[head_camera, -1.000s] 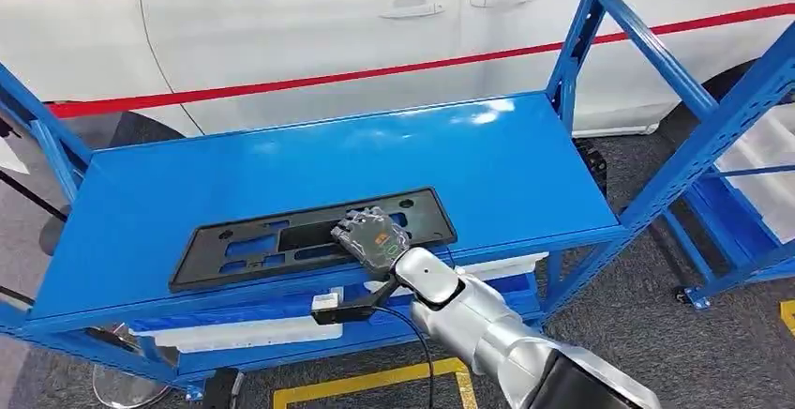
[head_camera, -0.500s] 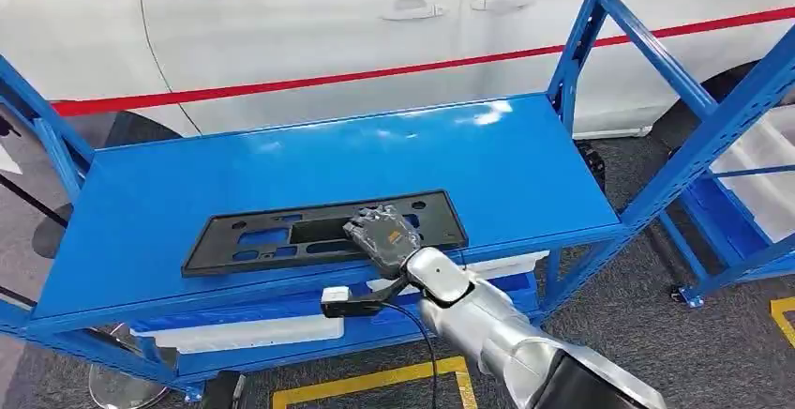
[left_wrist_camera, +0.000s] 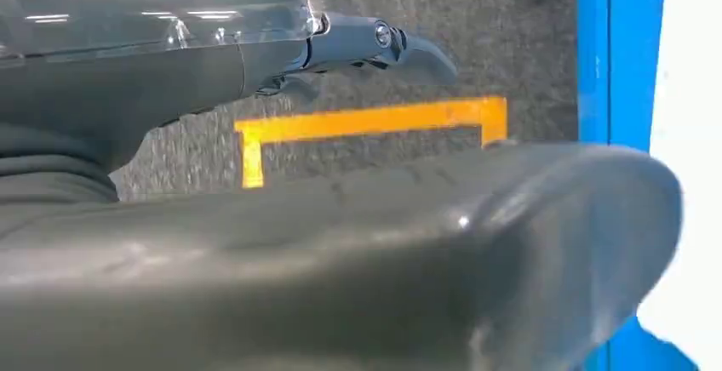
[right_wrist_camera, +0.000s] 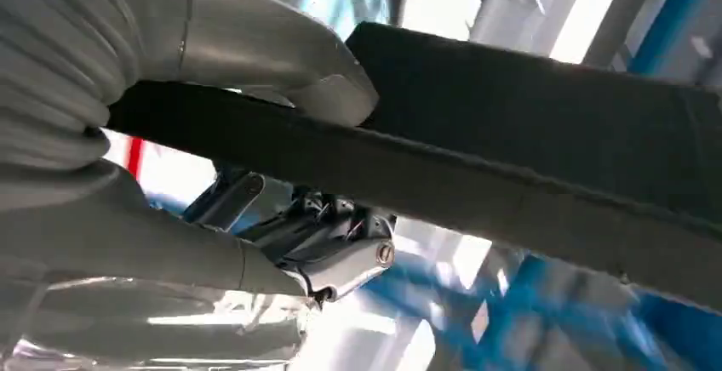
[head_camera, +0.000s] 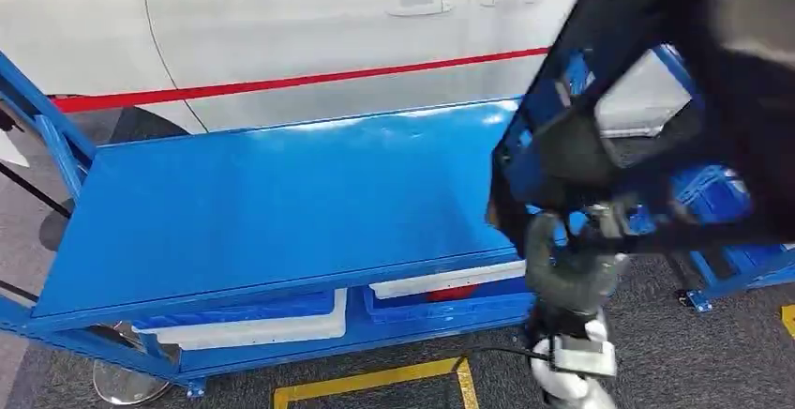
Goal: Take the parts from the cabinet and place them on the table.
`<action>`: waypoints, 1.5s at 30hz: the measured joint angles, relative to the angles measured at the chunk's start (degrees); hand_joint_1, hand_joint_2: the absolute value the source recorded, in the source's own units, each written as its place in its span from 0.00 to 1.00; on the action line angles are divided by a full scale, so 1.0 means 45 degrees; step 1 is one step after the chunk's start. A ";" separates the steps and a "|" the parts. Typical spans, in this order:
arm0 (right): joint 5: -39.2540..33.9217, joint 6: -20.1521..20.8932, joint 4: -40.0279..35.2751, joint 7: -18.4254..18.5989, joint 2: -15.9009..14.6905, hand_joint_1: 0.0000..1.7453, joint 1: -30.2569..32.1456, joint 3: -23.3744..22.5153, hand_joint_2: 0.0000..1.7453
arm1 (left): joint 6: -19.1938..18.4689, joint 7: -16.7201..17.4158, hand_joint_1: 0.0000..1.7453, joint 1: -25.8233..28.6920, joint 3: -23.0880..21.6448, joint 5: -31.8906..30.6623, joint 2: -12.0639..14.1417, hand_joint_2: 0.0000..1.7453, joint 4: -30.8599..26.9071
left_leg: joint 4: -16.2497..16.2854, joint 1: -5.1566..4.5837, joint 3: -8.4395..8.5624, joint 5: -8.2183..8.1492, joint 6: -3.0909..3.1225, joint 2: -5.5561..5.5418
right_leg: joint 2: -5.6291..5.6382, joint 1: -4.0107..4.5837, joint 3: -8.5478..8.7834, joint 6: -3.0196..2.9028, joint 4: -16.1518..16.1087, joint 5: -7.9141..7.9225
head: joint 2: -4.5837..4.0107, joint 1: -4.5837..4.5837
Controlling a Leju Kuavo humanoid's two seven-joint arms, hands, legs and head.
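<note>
Right hand (right_wrist_camera: 281,133) pinches the black part (head_camera: 619,99) by one edge — raised, tilted, at frame right. Left hand (left_wrist_camera: 375,43) holds nothing, fingers apart. Risk: the part twists out or clips the blue shelf (head_camera: 281,203) upright.

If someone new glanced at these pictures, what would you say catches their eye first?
Most striking is the large black plastic frame lifted close to the head camera at the right, gripped by the right hand. Behind it stretches the bright blue shelf top, with white bins on the level beneath. A white car with a red stripe stands beyond the shelf.
</note>
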 joint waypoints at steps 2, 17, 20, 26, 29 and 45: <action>-0.0010 0.0024 -0.0890 -0.0019 0.0000 1.00 0.0316 -0.0318 1.00 | -0.0005 0.0019 0.00 -0.0054 0.0034 -0.0029 -0.0009 0.00 0.0000 | 0.1156 0.0027 -0.0467 -0.0795 -0.0105 0.0099 | 0.0015 -0.0008 -0.0023 -0.0127 0.0001 -0.0006 | 0.0000 -0.0092; -0.1138 0.0122 -0.2913 -0.0010 -0.0209 1.00 0.1942 -0.1396 1.00 | 0.0772 0.0617 0.00 -0.0326 0.0097 -0.0243 0.0005 0.00 0.0000 | -0.0409 0.0005 0.0235 0.0309 0.0489 0.0240 | 0.0042 0.0057 -0.0310 0.0390 0.0894 -0.0830 | 0.0000 -0.0058; -0.1662 0.0452 -0.2855 0.0019 -0.0369 1.00 0.2517 -0.1386 1.00 | 0.0743 0.0870 0.00 -0.0355 0.0141 -0.0262 0.0005 0.00 0.0000 | -0.0324 -0.0003 0.0093 0.0322 0.0508 0.0237 | 0.0036 -0.0014 -0.1598 0.0530 0.3806 -0.2167 | 0.0000 -0.0058; -0.2224 0.0743 -0.2714 0.0029 -0.0592 1.00 0.3282 -0.1099 1.00 | 0.0695 0.1243 0.00 -0.0503 0.0194 -0.0306 -0.0019 0.00 0.0000 | 0.0163 -0.0049 -0.0176 0.0181 0.0256 0.0183 | 0.0034 -0.0063 0.0121 0.0504 0.0397 -0.0439 | 0.0000 -0.0058; -0.2312 0.0821 -0.2695 0.0024 -0.0632 1.00 0.3620 -0.0997 1.00 | 0.0695 0.1297 0.00 -0.0527 0.0287 -0.0296 -0.0014 0.00 0.0000 | 0.0115 -0.0035 -0.0241 0.0323 0.0030 0.0178 | 0.0065 -0.0036 -0.0029 0.0237 0.0470 -0.0322 | 0.0000 -0.0083; -0.2404 0.0121 -0.2263 0.0835 -0.0651 1.00 0.5137 -0.0890 1.00 | 0.1185 0.1525 0.00 -0.0307 0.0505 -0.0253 0.0316 0.00 0.0000 | -0.0414 -0.0446 0.1361 -0.0830 0.0769 0.0257 | -0.0120 -0.0019 -0.1120 0.0204 0.0133 0.1227 | 0.0000 -0.0228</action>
